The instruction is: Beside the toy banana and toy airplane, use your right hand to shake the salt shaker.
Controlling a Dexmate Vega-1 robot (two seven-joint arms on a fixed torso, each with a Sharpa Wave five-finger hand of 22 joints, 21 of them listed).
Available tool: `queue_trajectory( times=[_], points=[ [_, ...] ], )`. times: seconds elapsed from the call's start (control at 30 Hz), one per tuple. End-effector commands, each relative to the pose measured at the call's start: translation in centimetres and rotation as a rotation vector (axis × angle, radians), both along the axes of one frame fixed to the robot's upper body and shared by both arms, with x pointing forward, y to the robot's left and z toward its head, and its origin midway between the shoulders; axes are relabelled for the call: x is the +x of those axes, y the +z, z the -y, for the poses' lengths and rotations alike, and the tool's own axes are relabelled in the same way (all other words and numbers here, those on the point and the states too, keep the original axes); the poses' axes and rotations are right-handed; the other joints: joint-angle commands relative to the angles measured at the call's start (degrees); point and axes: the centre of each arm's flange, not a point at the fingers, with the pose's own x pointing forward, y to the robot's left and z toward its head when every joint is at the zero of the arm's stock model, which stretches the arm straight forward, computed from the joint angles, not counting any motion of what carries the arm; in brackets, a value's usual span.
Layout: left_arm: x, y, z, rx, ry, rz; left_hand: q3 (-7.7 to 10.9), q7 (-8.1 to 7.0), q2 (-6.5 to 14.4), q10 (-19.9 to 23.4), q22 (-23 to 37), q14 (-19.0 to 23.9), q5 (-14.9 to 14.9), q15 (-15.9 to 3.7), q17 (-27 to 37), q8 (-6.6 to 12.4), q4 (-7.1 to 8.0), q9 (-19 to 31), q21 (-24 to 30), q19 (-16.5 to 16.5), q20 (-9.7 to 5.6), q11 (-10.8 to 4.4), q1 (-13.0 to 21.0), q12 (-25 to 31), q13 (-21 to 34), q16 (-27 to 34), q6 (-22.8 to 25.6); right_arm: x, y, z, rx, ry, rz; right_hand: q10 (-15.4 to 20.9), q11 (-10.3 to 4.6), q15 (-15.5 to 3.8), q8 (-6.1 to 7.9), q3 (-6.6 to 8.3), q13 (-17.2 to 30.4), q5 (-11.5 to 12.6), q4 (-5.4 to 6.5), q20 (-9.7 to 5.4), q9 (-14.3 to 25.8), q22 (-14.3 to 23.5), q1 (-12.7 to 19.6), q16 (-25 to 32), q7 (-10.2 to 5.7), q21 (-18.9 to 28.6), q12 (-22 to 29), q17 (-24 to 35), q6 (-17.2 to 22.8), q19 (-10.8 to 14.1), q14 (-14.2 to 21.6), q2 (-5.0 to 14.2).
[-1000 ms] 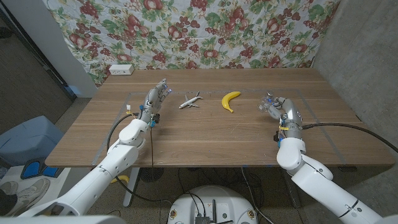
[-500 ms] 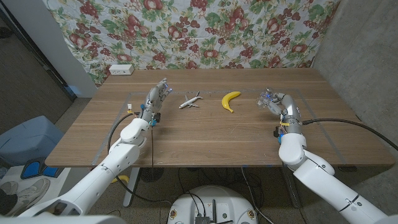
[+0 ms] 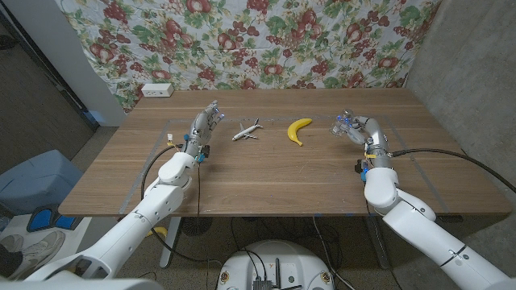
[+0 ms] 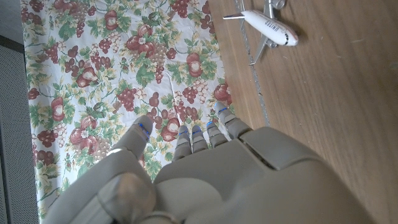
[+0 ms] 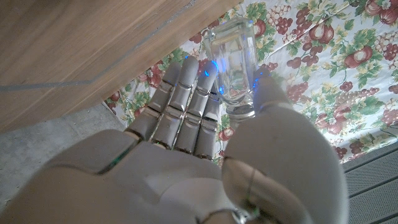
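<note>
A: Why is the right hand (image 3: 359, 129) up off the worktop (image 3: 266, 173)?
B: Its fingers (image 5: 186, 93) and thumb clasp the salt shaker (image 3: 342, 125), apparently lifted free to shake; it sits at three o'clock from the toy banana (image 3: 298, 130).
A: Counts?
B: One shaker; one banana; one toy airplane (image 3: 247, 130); the left hand (image 3: 202, 127), at nine o'clock from it, holds nothing, fingers extended.
</note>
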Motion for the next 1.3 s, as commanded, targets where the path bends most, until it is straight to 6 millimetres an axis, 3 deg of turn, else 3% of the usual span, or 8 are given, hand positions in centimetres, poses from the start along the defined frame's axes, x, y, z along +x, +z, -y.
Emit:
queue_trajectory(
  times=[0.03,0.7,1.3],
  points=[
    [0.1,0.2,0.1,-0.001,-0.001,0.005,-0.03,0.04,2.24,0.54,0.22,0.31,0.32,-1.83,0.07,0.14,0.05,0.18,0.04,0.52,-0.05,-0.18,0.60,0.14,0.20,0.19,0.52,0.6,0.7,0.2,0.001,0.057,-0.014,1.88,-3.53,-6.90,2.26,2.13,0.22,0.42,1.69,-1.66,3.60,-0.07,7.43,-0.30,-5.21,0.70,0.11,0.40,4.73,-0.55,0.47,7.75],
    [0.2,0.1,-0.6,-0.006,-0.002,0.003,0.01,0.04,2.24,0.50,0.22,0.35,0.34,-1.81,0.05,0.14,0.05,0.18,0.03,0.51,-0.03,-0.19,0.63,0.12,0.20,0.18,0.54,1.4,1.6,-0.1,0.020,0.101,0.002,1.72,-3.55,-6.88,2.34,2.21,0.38,0.56,1.85,-1.84,3.89,-0.34,7.09,-1.44,-5.21,1.92,0.09,1.47,4.74,-1.02,0.71,7.70],
    [0.8,0.4,-0.9,-0.004,-0.003,0.001,-0.02,0.03,2.22,0.50,0.22,0.25,0.33,-1.81,0.06,0.12,0.07,0.18,0.01,0.46,-0.04,-0.17,0.62,0.12,0.20,0.14,0.52,1.8,0.4,0.6,0.247,0.105,0.141,1.60,-3.65,-6.96,2.35,2.34,0.37,0.61,1.84,-1.88,4.21,-0.59,6.99,-2.39,-5.26,3.13,-0.03,2.48,4.60,-1.36,0.97,7.72]
  ],
)
